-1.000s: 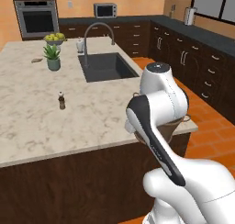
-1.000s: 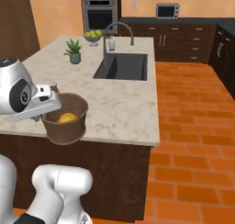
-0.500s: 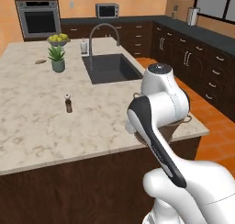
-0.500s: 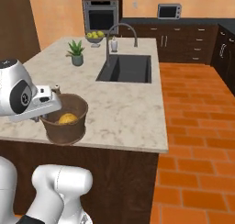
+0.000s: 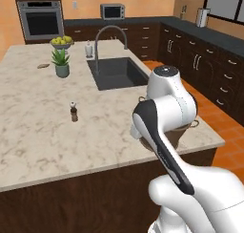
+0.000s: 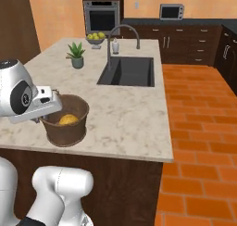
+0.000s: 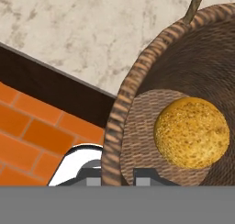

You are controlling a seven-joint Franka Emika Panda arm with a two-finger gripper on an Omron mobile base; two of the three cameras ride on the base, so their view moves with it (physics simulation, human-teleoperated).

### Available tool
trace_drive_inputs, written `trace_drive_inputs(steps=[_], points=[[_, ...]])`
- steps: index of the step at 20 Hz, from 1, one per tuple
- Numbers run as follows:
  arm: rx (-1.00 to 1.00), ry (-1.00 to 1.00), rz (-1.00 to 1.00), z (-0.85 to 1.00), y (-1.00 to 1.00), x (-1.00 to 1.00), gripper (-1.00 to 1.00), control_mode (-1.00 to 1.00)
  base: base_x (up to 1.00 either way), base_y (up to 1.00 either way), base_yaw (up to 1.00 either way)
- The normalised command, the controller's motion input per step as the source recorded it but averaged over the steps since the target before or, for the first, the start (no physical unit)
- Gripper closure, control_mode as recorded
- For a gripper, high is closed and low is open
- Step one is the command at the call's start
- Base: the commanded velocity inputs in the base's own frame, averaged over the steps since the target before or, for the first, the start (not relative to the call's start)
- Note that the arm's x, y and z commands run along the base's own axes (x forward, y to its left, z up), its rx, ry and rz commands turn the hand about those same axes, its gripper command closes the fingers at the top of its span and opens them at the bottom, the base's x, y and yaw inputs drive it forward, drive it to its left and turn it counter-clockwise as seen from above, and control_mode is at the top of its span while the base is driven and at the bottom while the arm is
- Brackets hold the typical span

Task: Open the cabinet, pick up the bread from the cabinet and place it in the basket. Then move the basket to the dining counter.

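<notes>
The brown woven basket (image 6: 65,128) is at the near edge of the beige marble dining counter (image 6: 134,114). I cannot tell whether it rests on the top or hangs just above it. My gripper (image 6: 46,115) is shut on its near rim. In the hand view the rim runs between my fingertips (image 7: 117,175), and the golden bread (image 7: 191,132) lies on the basket's floor. The bread (image 6: 68,120) also shows from the right base view. My arm hides most of the basket (image 5: 183,132) from the left base view. The cabinet is out of view.
A dark sink (image 5: 116,72) with an arched faucet (image 5: 110,34) is set into the counter. A small shaker (image 5: 74,111), a potted plant (image 5: 62,62) and a bowl of yellow fruit (image 5: 61,41) stand on it. Orange brick floor (image 6: 199,128) lies right of the island.
The base has driven, so the whole scene has shifted a little right and nearer in both base views. The basket with the bread stays in my grip.
</notes>
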Motion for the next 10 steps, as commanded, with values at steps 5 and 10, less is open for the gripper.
trace_drive_inputs(steps=[5,10], points=[[0.00,0.00,0.00,0.00,0.00,0.00,1.00,1.00,0.36,0.28,0.00],[-0.01,0.00,0.00,0.00,0.23,0.64,1.00,-1.00,0.10,0.07,0.00]])
